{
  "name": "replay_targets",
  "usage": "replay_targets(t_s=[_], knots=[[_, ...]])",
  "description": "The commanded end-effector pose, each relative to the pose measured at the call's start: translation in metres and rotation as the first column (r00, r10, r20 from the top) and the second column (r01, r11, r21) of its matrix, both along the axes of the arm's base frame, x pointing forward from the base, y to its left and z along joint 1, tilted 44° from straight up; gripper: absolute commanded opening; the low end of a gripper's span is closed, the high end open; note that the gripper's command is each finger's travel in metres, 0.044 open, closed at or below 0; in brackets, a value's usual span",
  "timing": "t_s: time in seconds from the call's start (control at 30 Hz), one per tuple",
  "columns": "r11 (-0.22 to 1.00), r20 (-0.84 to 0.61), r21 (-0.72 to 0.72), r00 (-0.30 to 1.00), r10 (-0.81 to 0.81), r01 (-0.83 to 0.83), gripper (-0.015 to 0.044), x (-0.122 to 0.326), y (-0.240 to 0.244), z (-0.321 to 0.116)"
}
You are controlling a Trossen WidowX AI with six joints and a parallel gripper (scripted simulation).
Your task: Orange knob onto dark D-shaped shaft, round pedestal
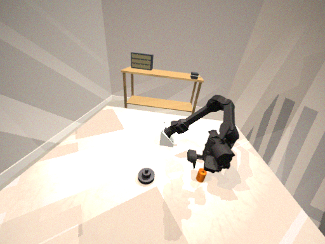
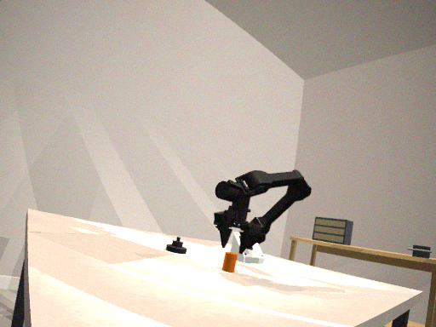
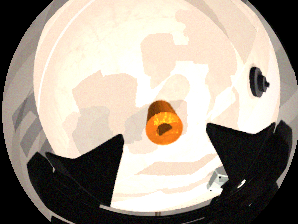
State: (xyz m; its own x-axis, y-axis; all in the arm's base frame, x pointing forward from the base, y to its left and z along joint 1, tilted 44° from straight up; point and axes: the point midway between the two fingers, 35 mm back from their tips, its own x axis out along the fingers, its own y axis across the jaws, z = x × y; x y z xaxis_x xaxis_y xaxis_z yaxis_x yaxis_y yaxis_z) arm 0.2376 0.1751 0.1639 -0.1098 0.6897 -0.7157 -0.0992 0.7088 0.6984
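Note:
The orange knob (image 1: pixel 201 175) (image 2: pixel 229 262) (image 3: pixel 172 139) stands upright on the table, its hole facing up. In the wrist view the hole looks dark, with a straight-looking edge. My gripper (image 1: pixel 203 169) (image 2: pixel 233 249) (image 3: pixel 166 133) is open and empty, pointing down above the knob; in the wrist view the knob appears between the two fingertips. The dark round pedestal (image 1: pixel 141 180) (image 2: pixel 171 249) (image 3: pixel 254 82) stands apart from the knob, to its left in the top and exterior views and at the right in the wrist view. Its shaft (image 1: pixel 146 171) (image 2: pixel 178 238) is bare; the flat side cannot be made out.
The arm's pale base (image 1: pixel 165 141) (image 2: pixel 253 256) (image 3: pixel 217 179) stands on the table (image 1: pixel 105 190) (image 2: pixel 128 289) behind the knob and pedestal. A wooden shelf (image 1: pixel 162 74) (image 2: pixel 375 252) with a drawer box (image 1: pixel 141 61) (image 2: pixel 332 230) stands beyond the table. Patchy light and shadows cross the tabletop.

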Motion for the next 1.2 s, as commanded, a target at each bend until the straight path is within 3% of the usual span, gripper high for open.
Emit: replay_targets(t_s=[0.0, 1.17], knots=[[1.000, -0.005, -0.001, 1.000, -0.004, 0.004, 0.0440, 0.000, 0.004, -0.005], [1.000, -0.005, 0.003, 1.000, -0.005, 0.005, 0.0440, -0.007, 0.041, -0.042]])
